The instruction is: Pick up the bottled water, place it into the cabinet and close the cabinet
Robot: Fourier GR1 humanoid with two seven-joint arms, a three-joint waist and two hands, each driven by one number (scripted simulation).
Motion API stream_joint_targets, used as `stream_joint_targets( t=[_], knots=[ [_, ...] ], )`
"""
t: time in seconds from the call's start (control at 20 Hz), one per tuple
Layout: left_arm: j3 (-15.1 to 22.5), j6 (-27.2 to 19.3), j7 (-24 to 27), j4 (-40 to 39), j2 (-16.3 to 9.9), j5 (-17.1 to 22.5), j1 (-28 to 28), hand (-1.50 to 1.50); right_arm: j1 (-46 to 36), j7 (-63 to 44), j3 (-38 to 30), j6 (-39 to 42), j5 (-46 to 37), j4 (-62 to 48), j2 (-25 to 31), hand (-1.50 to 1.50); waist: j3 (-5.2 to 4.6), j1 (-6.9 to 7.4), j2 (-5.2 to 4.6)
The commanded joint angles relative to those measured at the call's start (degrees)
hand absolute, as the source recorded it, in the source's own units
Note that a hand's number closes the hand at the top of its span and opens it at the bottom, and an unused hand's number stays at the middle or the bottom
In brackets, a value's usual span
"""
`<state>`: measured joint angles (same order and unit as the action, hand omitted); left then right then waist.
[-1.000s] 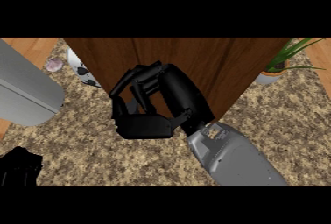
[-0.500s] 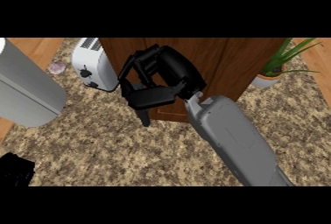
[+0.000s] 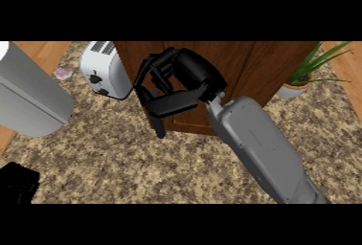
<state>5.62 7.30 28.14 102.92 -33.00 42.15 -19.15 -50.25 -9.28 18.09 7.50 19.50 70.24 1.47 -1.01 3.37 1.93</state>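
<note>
One hand was at work: the right hand [image 3: 180, 88] lay over the front of the cabinet [image 3: 268, 62], which filled the 12 o'clock part of the view. Its fingers [image 3: 150, 72] were relaxed and part-bent, spread rather than pinching, with nothing between them. The cabinet's handle pointed down towards 6 o'clock, past the cabinet's lower edge.

No bottle showed anywhere on the counter [image 3: 127, 162] or in either hand. Judgement: the bottle was already inside the cabinet, behind the wood, so it lay past the right hand towards 12 o'clock, hidden. This could not be confirmed from the view.

Step in hand, as judged: closing the cabinet. Pick-up and placing looked done, and the task looked near its end. I could not tell whether the door sat flush or stood ajar, since only brown panel, the handle and one vertical seam showed.

Next move, as judged: push the door home with the hand kept flat on the panel, then draw the hand back towards 6 o'clock, keeping the fingers free of the cabinet's handle.

Surroundings:
- toaster [image 3: 102, 72] at 9 o'clock of the right hand, just beside the cabinet
- grey drum [image 3: 28, 95] further out at 9 o'clock
- potted plant [image 3: 308, 72] at 3 o'clock
- left hand [image 3: 17, 184] low at 8 o'clock of the view, well apart from the cabinet; pose not readable
</note>
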Motion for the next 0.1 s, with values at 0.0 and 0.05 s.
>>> stream_joint_targets(
  t=[0.0, 0.05],
  knots=[
    [0.22, -0.5, -0.58, 0.24, 0.26, -0.32, 1.37, 1.5, -1.71, 1.65, -7.9, -2.16, -1.42, -10.36, 6.6, 1.5, 0.98, -0.9, -3.55],
    [-0.07, -1.66, -1.68, -0.24, 0.44, 0.13, 2.38, 1.5, -2.15, 0.49, -7.46, -2.9, -1.29, -9.79, 5.67, 1.5, 0.97, -1.7, -3.2]
  ],
)
